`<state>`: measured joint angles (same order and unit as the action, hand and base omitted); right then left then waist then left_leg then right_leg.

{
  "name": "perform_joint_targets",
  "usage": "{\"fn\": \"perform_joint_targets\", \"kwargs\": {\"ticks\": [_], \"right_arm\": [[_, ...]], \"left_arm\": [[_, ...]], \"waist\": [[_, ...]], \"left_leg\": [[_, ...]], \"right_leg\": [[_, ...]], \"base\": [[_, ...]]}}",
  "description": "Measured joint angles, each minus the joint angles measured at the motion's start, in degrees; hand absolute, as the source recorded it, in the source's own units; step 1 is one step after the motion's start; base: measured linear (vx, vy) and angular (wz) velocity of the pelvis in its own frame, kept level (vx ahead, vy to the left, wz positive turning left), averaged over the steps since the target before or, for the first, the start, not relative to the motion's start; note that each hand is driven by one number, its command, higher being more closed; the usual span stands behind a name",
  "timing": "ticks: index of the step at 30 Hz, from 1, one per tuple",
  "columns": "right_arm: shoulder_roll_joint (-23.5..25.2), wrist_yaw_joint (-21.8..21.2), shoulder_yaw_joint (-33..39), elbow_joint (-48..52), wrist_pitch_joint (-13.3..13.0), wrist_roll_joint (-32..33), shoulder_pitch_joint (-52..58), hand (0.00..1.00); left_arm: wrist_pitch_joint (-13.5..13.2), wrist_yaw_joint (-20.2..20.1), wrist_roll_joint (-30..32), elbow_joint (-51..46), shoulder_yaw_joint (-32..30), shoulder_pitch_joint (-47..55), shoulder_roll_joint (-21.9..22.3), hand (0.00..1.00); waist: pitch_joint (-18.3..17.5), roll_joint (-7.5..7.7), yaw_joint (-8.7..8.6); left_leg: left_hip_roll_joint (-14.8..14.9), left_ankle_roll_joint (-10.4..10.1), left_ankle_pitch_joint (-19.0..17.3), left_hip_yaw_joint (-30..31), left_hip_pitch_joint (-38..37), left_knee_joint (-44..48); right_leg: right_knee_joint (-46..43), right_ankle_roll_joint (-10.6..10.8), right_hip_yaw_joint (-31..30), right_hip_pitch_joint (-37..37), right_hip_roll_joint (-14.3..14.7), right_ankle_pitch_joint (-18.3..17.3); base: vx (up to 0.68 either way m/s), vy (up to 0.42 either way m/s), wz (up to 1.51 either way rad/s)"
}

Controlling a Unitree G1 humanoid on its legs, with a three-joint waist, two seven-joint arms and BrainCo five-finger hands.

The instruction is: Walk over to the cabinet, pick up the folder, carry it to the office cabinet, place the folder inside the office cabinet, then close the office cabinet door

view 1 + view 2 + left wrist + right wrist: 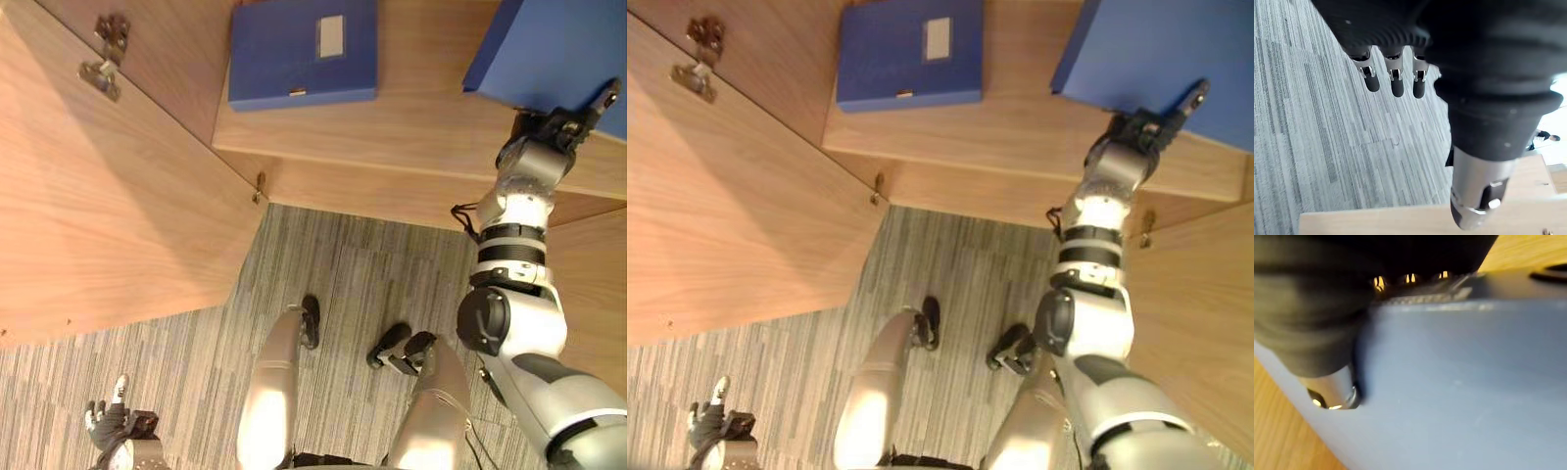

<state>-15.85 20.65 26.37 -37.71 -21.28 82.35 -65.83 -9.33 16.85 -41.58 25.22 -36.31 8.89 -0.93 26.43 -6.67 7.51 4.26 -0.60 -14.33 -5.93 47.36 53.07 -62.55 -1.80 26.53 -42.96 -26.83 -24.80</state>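
Folder [549,44], clamped between the thumb and fingers of the right hand [560,125] over the cabinet shelf [411,117], looks mid-placement and next needs lowering flat and releasing.

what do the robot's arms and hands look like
The right arm is made of silver-grey rounded segments, with black bands and a round black joint. The left hand and right hand have dark ribbed covers, and the fingers are silver with dark tips.
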Motion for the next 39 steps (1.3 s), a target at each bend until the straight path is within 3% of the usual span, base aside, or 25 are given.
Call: {"fn": "perform_joint_targets", "kwargs": {"ticks": [7,13,17,18,21,27,39], "right_arm": [[-3.58,2.29,1.09,-0.43,-0.30,4.37,-4.18,1.00],[-8.22,2.76,-4.07,-8.16,4.48,4.20,-9.55,1.00],[-8.39,2.85,-8.73,-10.61,6.52,4.24,-11.33,1.00],[-8.49,2.90,-10.43,-11.79,6.81,4.24,-11.88,0.00],[-8.75,3.26,-12.90,-14.36,8.36,3.92,-13.36,0.00],[-10.92,3.14,-21.29,-18.34,13.40,-3.66,-17.00,0.00],[-11.41,1.92,-24.43,-20.67,14.32,-6.19,-17.84,0.00]], "left_arm": [[0.89,1.67,-3.74,-0.02,-3.80,-0.92,2.21,0.00],[1.21,1.84,-4.86,-0.11,-5.43,-1.74,2.93,0.00],[1.46,2.02,-6.10,-2.08,-5.42,-2.18,3.14,0.00],[1.49,2.12,-6.18,-2.26,-5.43,-2.18,3.11,0.00],[1.66,2.12,-6.21,-2.24,-5.45,-2.19,3.11,0.00],[1.69,2.12,-6.24,-2.03,-5.78,-2.29,3.04,0.00],[1.66,2.00,-7.29,-0.58,-8.08,-3.61,2.84,0.00]], "waist": [[0.15,-0.79,1.16],[-0.01,-1.05,1.35],[-0.05,-1.11,1.37],[-0.08,-1.16,1.37],[-0.09,-1.18,1.38],[-0.10,-1.19,1.45],[-0.22,-1.37,1.46]], "left_leg": [[-1.31,-0.83,0.40,0.69,5.27,2.59],[-1.87,-1.75,1.02,1.53,7.72,3.18],[-1.92,-2.06,1.35,1.94,8.19,3.06],[-1.93,-2.05,1.44,2.00,8.28,2.96],[-2.03,-2.05,1.66,2.11,8.49,2.77],[-2.17,-2.22,2.16,2.33,8.58,2.08],[-2.15,-2.35,2.32,2.68,8.77,1.84]], "right_leg": [[-5.21,-1.04,-0.06,-5.07,-2.85,-2.23],[-6.98,-2.25,-0.08,-7.53,-3.42,-2.95],[-7.33,-2.51,-0.02,-7.92,-3.33,-3.17],[-7.34,-2.51,-0.01,-7.98,-3.29,-3.17],[-7.33,-2.51,0.02,-8.10,-3.29,-3.17],[-7.00,-2.51,0.13,-8.15,-3.15,-3.17],[-6.71,-2.51,0.24,-8.15,-2.78,-3.17]], "base": [[-0.07,-0.028,0.18],[-0.01,-0.028,0.09],[0.00,-0.031,0.06],[0.01,-0.015,0.03],[0.01,-0.007,0.04],[0.00,0.000,0.01],[0.00,0.000,0.00]]}}
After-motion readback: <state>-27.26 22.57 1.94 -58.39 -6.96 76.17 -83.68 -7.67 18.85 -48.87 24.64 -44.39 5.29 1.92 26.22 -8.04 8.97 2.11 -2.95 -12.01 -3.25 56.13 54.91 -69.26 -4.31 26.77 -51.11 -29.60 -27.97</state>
